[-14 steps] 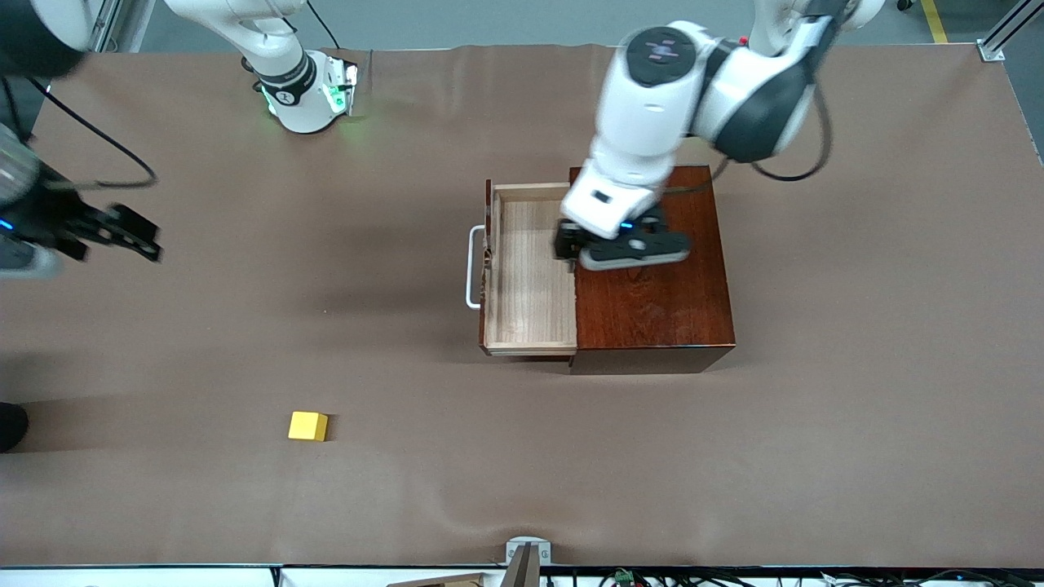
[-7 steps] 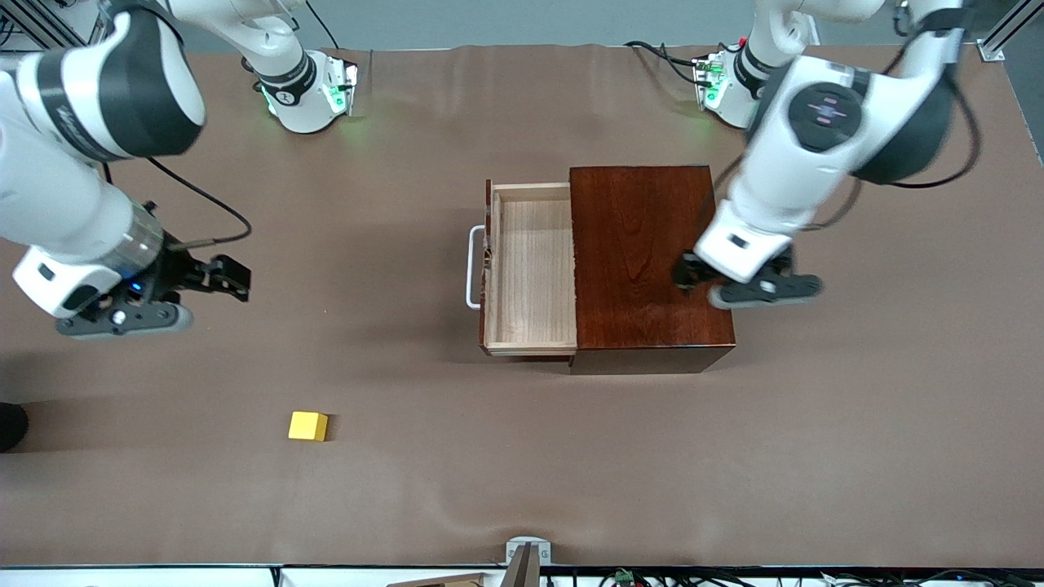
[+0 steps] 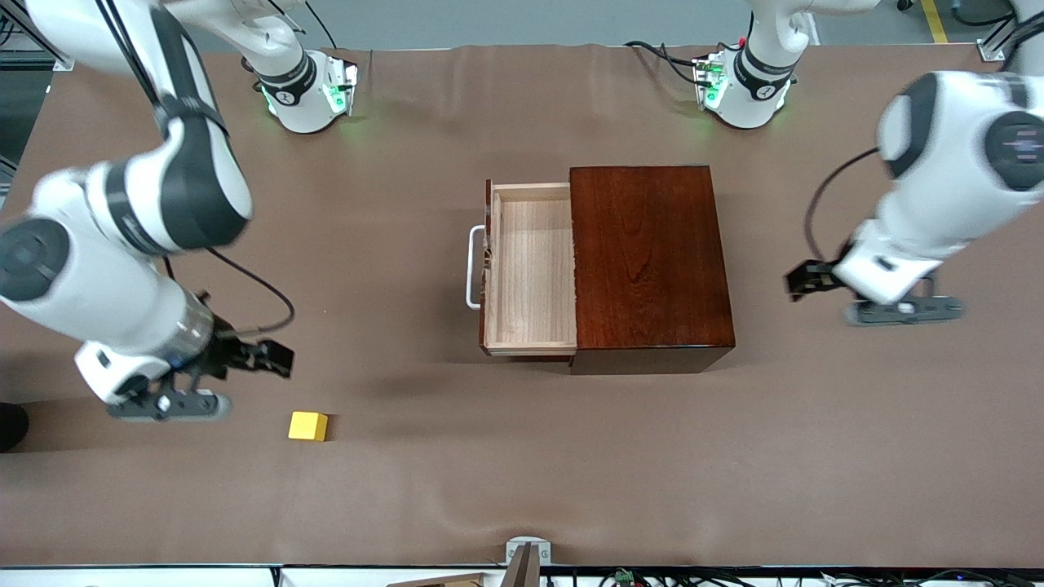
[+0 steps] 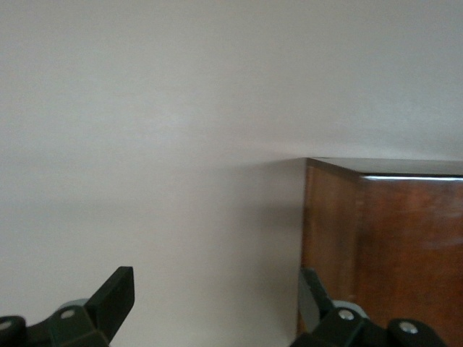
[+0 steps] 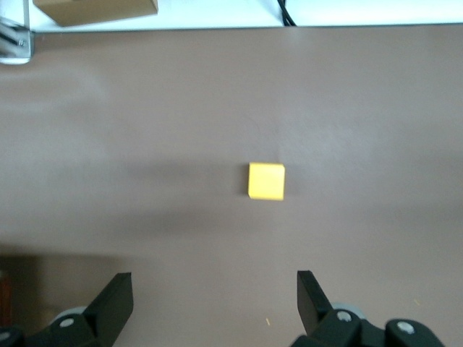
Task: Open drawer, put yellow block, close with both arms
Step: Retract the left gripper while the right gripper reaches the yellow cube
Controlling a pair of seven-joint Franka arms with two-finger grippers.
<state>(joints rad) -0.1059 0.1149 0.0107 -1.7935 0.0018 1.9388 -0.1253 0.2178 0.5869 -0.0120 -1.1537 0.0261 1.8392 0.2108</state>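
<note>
Nearby — right gripper [image 3: 273, 359], yellow block [image 3: 307, 425]

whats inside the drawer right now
The open drawer shows only bare pale wood; the part under the box top is covered. The yellow block sits on the table.

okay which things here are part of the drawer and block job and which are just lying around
Job: drawer, open and empty; yellow block on the table; right hand, open, near the block; left hand, open, beside the wooden box.
Lying about: cardboard piece past the table edge.
</note>
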